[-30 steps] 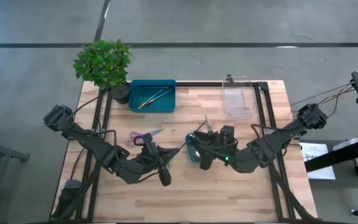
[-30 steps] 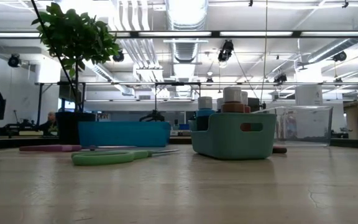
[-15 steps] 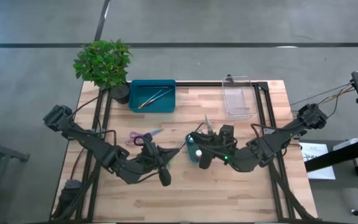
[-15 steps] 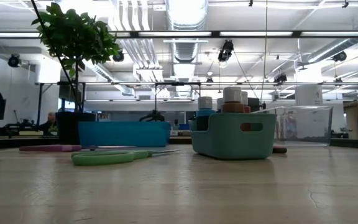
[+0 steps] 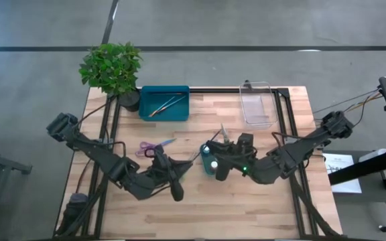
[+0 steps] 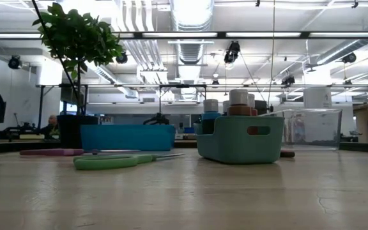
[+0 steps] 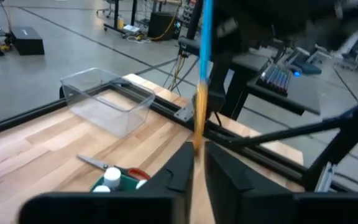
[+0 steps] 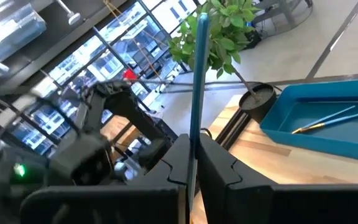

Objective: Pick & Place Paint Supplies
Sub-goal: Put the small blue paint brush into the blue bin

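A thin blue brush [image 8: 195,87] with an orange band [image 7: 199,115] is up in the air over the table's middle [image 5: 195,158], between my two grippers. My right gripper [image 8: 194,163] is shut on its blue handle. My left gripper [image 7: 196,171] faces it from the left, fingers a little apart, with the brush's lower end between them. A teal caddy [image 6: 240,137] holds white-capped pots [image 6: 238,97]. Purple scissors [image 5: 151,146] and green scissors [image 6: 117,161] lie flat on the table. Three brushes [image 5: 165,104] lie in the teal tray [image 5: 146,114]. My right gripper pinches the brush's blue handle [image 8: 193,140] between its two fingers. It comes in about level from the table's right, fingers across the brush. The brush is lifted clear of the table. My left gripper's fingers [image 7: 180,169] flank the brush below the orange band; I cannot tell whether they touch it.
A potted plant [image 5: 111,67] stands at the far left corner. A clear tray [image 5: 257,104] sits at the far right. Red-handled scissors [image 7: 98,163] lie beside the caddy. The near half of the wooden table [image 5: 233,214] is bare.
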You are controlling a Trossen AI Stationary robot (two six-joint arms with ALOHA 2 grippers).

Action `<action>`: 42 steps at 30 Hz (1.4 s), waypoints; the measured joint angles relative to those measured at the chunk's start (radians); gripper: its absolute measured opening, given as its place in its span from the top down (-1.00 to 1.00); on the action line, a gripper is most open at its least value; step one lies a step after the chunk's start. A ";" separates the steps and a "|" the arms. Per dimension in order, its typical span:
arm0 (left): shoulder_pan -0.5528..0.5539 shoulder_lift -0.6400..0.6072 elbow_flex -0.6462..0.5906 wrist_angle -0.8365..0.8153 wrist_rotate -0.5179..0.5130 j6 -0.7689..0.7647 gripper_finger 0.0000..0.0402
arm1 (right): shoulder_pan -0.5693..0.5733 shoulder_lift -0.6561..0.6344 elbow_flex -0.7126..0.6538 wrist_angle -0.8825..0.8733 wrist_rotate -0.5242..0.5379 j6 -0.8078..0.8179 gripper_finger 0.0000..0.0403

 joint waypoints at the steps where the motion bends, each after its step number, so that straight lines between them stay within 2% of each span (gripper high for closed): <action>1: -0.002 0.000 0.000 -0.006 0.002 -0.001 0.72 | 0.000 -0.004 0.000 0.002 0.004 -0.003 0.96; 6: -0.016 0.000 0.000 -0.080 0.002 -0.003 0.50 | 0.000 -0.015 0.000 0.000 0.022 -0.041 0.96; 11: -0.041 -0.005 0.000 -0.214 0.022 -0.041 0.39 | 0.000 -0.042 0.000 -0.046 0.022 -0.058 0.96; 17: -0.073 -0.025 0.000 -0.475 0.045 -0.230 0.37 | 0.000 -0.099 0.000 -0.337 -0.030 0.077 0.96; 21: -0.100 -0.036 0.000 -0.592 0.045 -0.297 0.37 | 0.019 -0.128 0.000 -0.541 -0.051 0.197 0.96; 25: -0.123 -0.043 0.000 -0.674 0.045 -0.365 0.37 | 0.033 -0.144 0.000 -0.633 -0.102 0.266 0.96; 31: -0.166 -0.043 0.000 -0.813 0.045 -0.527 0.37 | 0.030 -0.107 0.000 -0.631 -0.209 0.269 0.96; 35: -0.195 -0.043 0.000 -0.862 0.045 -0.603 0.37 | 0.020 -0.074 0.000 -0.602 -0.221 0.282 0.96; 38: -0.211 -0.043 -0.005 -0.873 0.045 -0.649 0.37 | -0.014 -0.051 0.000 -0.522 -0.249 0.218 0.96; 42: -0.226 -0.043 -0.005 -0.884 0.045 -0.692 0.37 | -0.103 -0.032 0.000 -0.396 -0.353 0.078 0.96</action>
